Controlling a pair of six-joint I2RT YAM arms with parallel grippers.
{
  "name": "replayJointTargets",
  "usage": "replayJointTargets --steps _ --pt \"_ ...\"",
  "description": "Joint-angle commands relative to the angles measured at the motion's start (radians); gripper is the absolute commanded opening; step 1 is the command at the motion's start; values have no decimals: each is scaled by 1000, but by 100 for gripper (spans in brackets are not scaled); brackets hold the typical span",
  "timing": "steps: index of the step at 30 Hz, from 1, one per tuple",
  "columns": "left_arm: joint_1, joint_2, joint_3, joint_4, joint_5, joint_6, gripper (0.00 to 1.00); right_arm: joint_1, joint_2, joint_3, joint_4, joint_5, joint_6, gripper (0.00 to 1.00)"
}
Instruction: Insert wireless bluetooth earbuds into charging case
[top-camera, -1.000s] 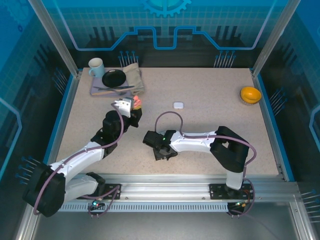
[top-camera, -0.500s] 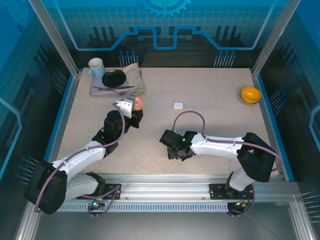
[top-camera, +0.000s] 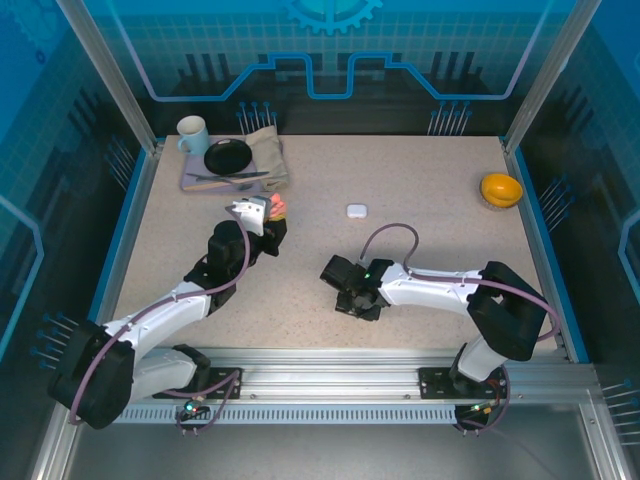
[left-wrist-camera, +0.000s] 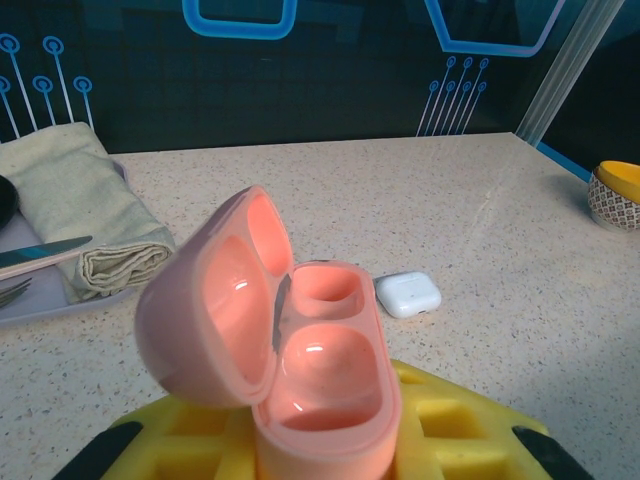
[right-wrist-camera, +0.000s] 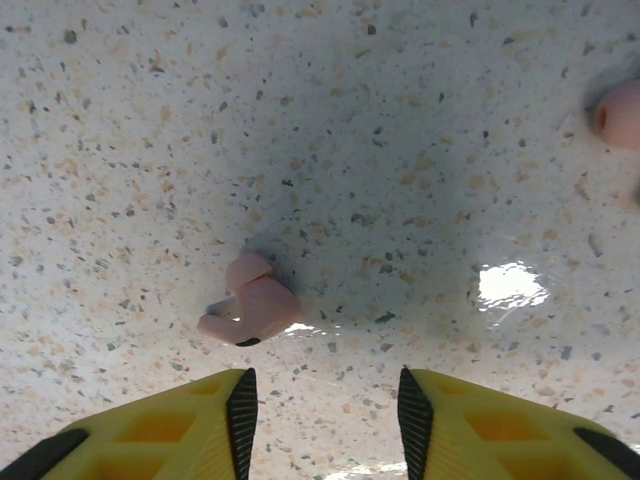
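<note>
My left gripper (left-wrist-camera: 325, 445) is shut on a salmon-pink charging case (left-wrist-camera: 335, 385), held upright with its lid (left-wrist-camera: 210, 310) swung open to the left. Both wells look empty. In the top view this gripper (top-camera: 262, 216) hovers left of the table's middle. My right gripper (right-wrist-camera: 322, 410) points down at the tabletop, jaws open with nothing between them. A pink earbud (right-wrist-camera: 250, 306) lies just beyond its left fingertip (right-wrist-camera: 240, 415). Part of another pink earbud (right-wrist-camera: 622, 112) shows at the right edge. From above, the right gripper (top-camera: 350, 298) is low near the table's middle.
A shut white case (top-camera: 356, 210) lies at mid-table, also ahead of the left wrist camera as a white case (left-wrist-camera: 408, 294). A grey tray (top-camera: 195, 183) with mug (top-camera: 192, 135), black plate (top-camera: 228, 156) and folded napkin (top-camera: 268, 155) sits back left. An orange bowl (top-camera: 501, 189) sits back right.
The right arm has swung its gripper to the right and a little back, and its jaws have narrowed somewhat. The left arm and the pink case have not moved.
</note>
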Motion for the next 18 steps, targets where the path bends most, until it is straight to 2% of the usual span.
replayJointTargets --steps 1,9,18 --pt "9 -8 18 44 23 -7 0 -7 7 27 -8 2 53 41" --pt "9 -2 14 52 21 -8 0 -10 31 27 31 -71 -18 40" --pt "9 -3 19 50 20 -7 0 -27 109 68 80 -98 -45 40"
